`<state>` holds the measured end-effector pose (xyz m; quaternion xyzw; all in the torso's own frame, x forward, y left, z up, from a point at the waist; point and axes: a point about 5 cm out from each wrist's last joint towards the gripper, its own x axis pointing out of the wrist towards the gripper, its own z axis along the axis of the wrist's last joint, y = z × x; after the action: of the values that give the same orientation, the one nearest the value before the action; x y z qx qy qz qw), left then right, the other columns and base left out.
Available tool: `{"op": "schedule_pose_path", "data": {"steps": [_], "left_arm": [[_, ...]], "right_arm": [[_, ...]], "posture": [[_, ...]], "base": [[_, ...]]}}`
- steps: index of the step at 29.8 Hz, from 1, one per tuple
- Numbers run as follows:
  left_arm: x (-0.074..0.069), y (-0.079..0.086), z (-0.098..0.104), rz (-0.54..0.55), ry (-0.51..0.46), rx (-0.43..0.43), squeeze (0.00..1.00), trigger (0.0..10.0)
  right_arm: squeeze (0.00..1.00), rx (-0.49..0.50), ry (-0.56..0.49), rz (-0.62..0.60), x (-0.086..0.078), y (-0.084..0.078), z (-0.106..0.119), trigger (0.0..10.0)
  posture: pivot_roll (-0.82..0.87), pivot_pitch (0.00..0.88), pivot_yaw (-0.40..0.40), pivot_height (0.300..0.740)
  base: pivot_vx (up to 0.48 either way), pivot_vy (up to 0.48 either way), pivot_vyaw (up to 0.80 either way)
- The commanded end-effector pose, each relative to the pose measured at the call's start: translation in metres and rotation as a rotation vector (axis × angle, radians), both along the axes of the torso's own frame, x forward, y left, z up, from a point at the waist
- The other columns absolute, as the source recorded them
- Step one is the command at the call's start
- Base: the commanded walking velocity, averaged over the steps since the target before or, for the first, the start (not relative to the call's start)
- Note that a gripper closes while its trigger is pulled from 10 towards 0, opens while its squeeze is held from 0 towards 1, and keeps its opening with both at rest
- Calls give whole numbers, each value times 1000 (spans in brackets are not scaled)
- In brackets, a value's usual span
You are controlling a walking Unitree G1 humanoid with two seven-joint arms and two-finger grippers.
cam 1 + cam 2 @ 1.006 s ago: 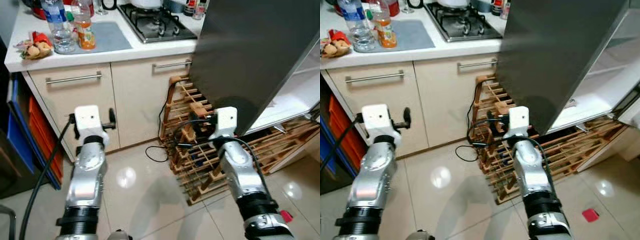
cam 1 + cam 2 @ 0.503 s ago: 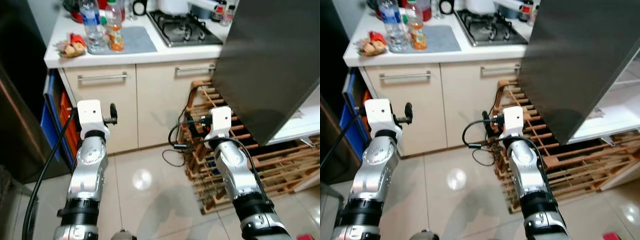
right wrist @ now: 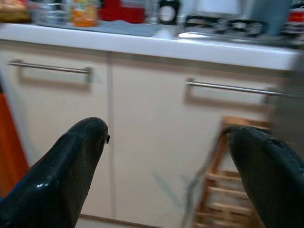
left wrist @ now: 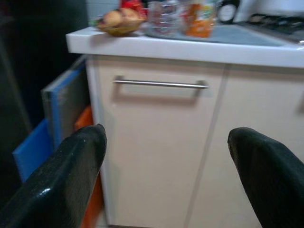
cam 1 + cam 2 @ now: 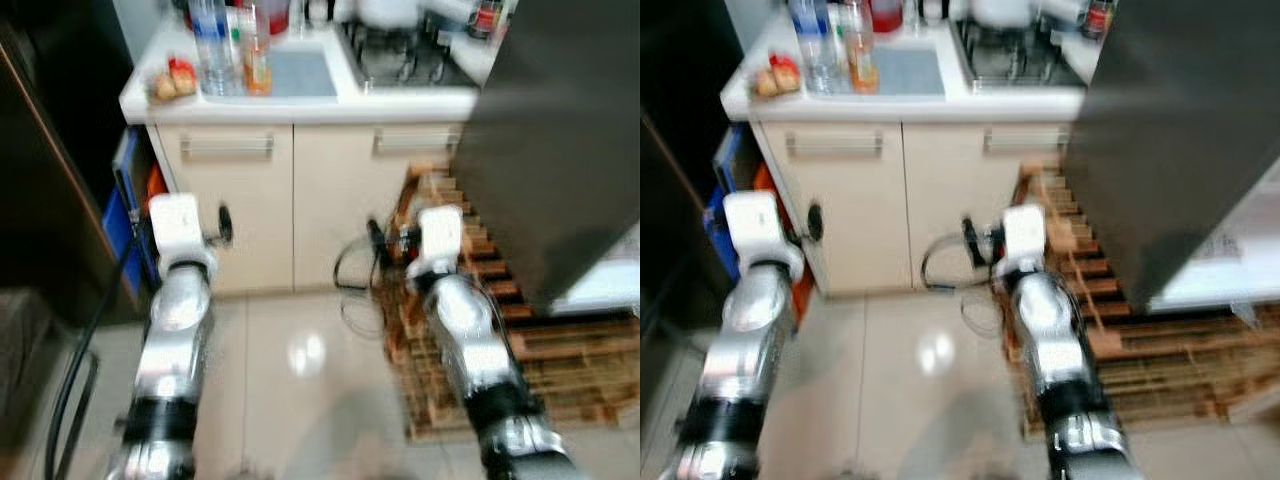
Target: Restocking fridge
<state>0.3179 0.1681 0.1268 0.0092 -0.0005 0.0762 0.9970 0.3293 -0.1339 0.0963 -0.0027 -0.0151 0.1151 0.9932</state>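
fridge door (image 5: 560, 150) ajar, upright

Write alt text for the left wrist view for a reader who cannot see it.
The left gripper has its two black fingers spread wide, empty, facing a cream cabinet door with a metal bar handle. On the white counter above stand a clear bottle, an orange bottle and some food.

Head stereo looks down; wrists face cabinets (image 4: 156, 142), sharing counter (image 5: 300, 100).
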Motion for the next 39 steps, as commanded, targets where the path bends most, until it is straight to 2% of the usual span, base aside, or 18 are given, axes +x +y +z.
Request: {"op": "schedule_pose_path", "data": {"steps": [1,7,12,19,27,36,38,39], "left_arm": [[2,7,5,7,-10,5,0,10000],[6,7,13,0,-36,24,0,10000],[7,6,17,-10,-56,39,0,10000],[9,3,20,-21,-68,44,0,10000],[12,6,28,-24,-93,66,0,10000],[14,3,37,-38,-133,90,0,10000],[13,0,41,-69,-157,72,0,10000],[11,-5,47,-109,-193,86,0,10000]], "right_arm": [[0,1,-25,23,2,7,5,10000],[0,-4,-26,25,2,13,4,10000],[0,-4,-23,-26,3,9,2,10000],[0,14,-32,-48,5,6,4,10000],[0,28,-53,-48,4,9,6,10000],[0,38,-133,-25,10,18,26,10000],[0,60,-186,-14,14,21,42,10000],[0,76,-251,1,18,25,61,10000]], "posture": [[-53,0,-38,740],[-46,0,-31,740],[-49,0,-32,740],[-53,0,-26,740],[-52,0,-21,740],[-44,0,-20,740],[-41,0,-21,740],[-41,0,-21,740]], "base": [[480,0,0],[480,0,535],[480,0,577],[480,0,0],[480,0,0],[480,0,0],[480,0,0],[480,0,0]]}}
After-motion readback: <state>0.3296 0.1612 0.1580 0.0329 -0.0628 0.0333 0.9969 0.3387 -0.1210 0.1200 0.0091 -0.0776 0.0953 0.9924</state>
